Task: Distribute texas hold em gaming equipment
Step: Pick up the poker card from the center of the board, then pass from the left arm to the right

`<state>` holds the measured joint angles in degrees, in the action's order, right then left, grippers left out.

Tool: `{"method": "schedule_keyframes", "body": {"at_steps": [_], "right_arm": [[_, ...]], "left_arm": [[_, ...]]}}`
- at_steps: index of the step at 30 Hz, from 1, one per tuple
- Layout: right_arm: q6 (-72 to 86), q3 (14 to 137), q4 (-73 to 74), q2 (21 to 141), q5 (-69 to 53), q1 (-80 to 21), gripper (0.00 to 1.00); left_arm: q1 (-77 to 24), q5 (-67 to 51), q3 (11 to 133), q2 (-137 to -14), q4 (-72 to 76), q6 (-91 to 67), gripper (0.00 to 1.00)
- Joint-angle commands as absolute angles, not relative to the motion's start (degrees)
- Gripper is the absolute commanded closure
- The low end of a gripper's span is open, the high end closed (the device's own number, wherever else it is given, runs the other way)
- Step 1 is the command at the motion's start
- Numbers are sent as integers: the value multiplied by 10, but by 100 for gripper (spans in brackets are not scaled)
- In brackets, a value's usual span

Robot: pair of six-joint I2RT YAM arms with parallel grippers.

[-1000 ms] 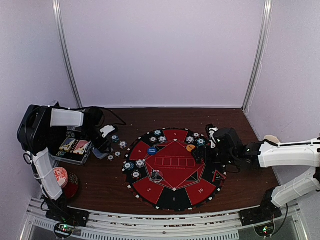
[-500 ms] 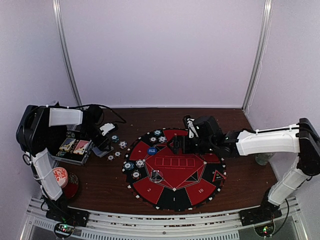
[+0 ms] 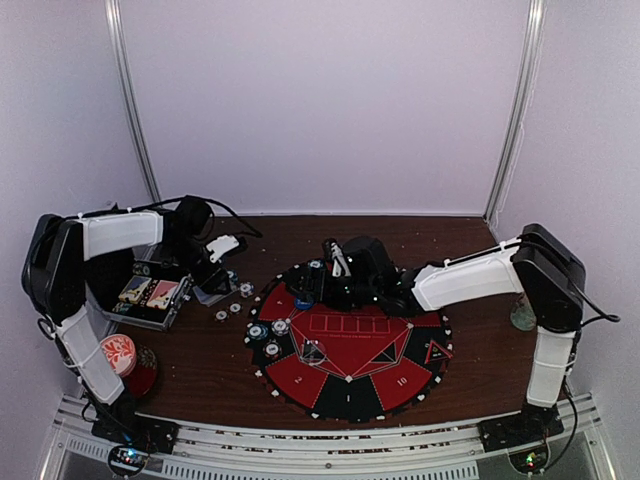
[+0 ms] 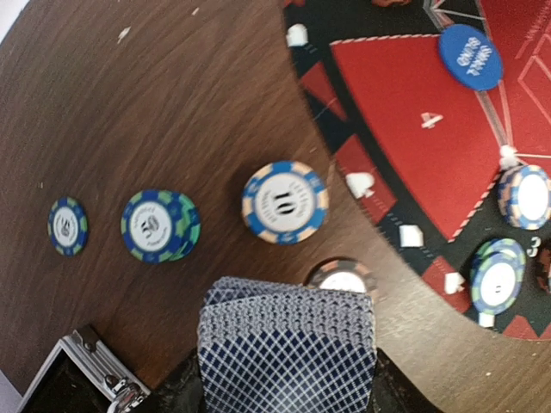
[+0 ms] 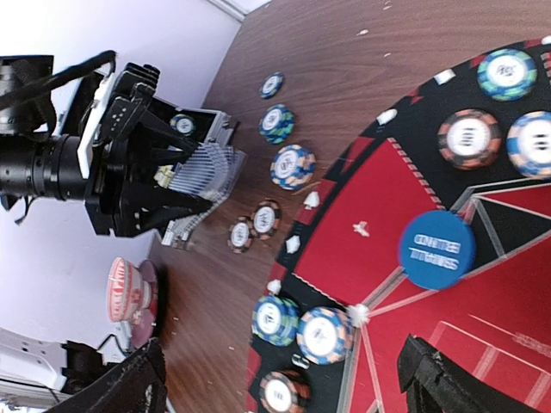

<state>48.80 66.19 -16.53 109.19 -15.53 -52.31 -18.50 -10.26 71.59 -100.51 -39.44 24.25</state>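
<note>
Swinging across from the right side of the mat [image 3: 350, 385], the right arm now reaches over its far-left part, while the left arm has lifted and drawn a little toward the far side. The right gripper [image 3: 318, 284] hangs above the mat with its jaws wide and nothing between them. Just under it in the right wrist view lies the blue button disc [image 5: 436, 249], flat on a red wedge. The left gripper [image 4: 288, 391] has its jaws closed on a slightly fanned stack of playing cards [image 4: 288, 344], backs up, held over the bare worktop [image 4: 172, 103] between the open metal case [image 3: 150, 295] on the left and the mat's left edge. Loose poker chips lie on the wood below the cards: a blue "10" chip [image 4: 285, 202], a teal-edged pair overlapping [image 4: 159, 225], and a smaller one [image 4: 67, 226] further left. More chips sit in short stacks on the mat's black rim [image 4: 497, 284]. By the look of it, dealing the cards is the step in hand, with chips only partly shared out. The open right jaws face the card fan, so the next move is probably to close the gap and pinch one card off the top. That calls for the left arm to hold the stack steady and for a thin, edge-on grip.
</note>
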Motion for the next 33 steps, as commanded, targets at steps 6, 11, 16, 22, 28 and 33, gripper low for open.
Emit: {"method": "schedule_keyframes", "body": {"at_steps": [6, 11, 16, 22, 28, 33], "right_arm": [[604, 733, -316, 1199, -232, -530, 9], [642, 760, -367, 1237, -253, -532, 14], [661, 793, -374, 1273, -269, -538, 16], [674, 827, -367, 1305, -291, -553, 18], [671, 823, -355, 1304, -290, -561, 19], [678, 836, -366, 1315, -308, -566, 20]], "left_arm": [[-237, -166, 686, -938, -405, 259, 42], [-264, -203, 662, -912, -405, 261, 42], [-282, -219, 650, -892, -405, 262, 42], [-300, -227, 636, -874, -402, 259, 42], [-305, -222, 628, -868, -398, 258, 42], [-310, -222, 626, -869, -396, 258, 42]]}}
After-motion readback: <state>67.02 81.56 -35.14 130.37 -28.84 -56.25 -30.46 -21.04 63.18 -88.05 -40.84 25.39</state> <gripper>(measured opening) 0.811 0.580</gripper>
